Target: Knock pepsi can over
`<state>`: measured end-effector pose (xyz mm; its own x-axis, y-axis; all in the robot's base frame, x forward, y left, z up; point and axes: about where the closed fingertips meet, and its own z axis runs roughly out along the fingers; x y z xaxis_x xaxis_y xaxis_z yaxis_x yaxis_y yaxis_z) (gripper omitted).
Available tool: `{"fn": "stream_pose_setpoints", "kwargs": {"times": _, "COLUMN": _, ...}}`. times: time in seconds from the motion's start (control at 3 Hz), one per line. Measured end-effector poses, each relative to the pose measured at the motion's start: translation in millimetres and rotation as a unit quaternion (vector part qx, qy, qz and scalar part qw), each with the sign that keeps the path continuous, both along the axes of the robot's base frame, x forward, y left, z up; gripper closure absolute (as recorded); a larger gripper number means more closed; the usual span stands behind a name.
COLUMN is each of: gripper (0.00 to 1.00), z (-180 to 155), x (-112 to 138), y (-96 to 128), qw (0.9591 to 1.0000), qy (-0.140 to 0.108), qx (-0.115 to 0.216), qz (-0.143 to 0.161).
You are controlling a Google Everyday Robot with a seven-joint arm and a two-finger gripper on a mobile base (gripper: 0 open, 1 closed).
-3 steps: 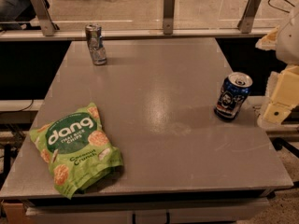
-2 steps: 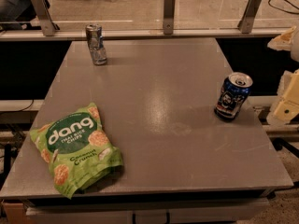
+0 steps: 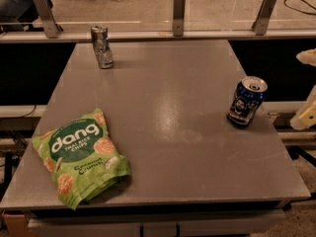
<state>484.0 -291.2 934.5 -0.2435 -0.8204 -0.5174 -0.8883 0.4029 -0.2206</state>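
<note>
The pepsi can (image 3: 247, 101), dark blue with a silver top, stands upright near the right edge of the grey table (image 3: 173, 132). My gripper (image 3: 307, 87) is at the right border of the camera view, just past the table's right edge and to the right of the can, not touching it. Only two cream finger pieces show, one above (image 3: 308, 57) and one below (image 3: 305, 116), with a gap between them. The gripper is open and holds nothing.
A slimmer silver and pale-blue can (image 3: 101, 46) stands at the back left of the table. A green Dang chips bag (image 3: 81, 156) lies at the front left. A rail with metal posts (image 3: 178, 6) runs behind the table.
My gripper has moved right, further off the table's edge and partly out of view. The pepsi can, the other can and the bag have not moved.
</note>
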Motion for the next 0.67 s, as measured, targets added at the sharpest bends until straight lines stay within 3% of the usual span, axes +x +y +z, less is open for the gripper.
{"fn": "stream_pose_setpoints", "kwargs": {"times": 0.33, "gripper": 0.0, "z": -26.7, "x": 10.2, "y": -0.7, "qw": 0.9962, "qy": -0.006, "qx": 0.087, "qz": 0.005}}
{"fn": "stream_pose_setpoints", "kwargs": {"times": 0.67, "gripper": 0.0, "z": -43.7, "x": 13.0, "y": 7.7, "qw": 0.9883, "qy": -0.01, "qx": 0.152, "qz": 0.006}}
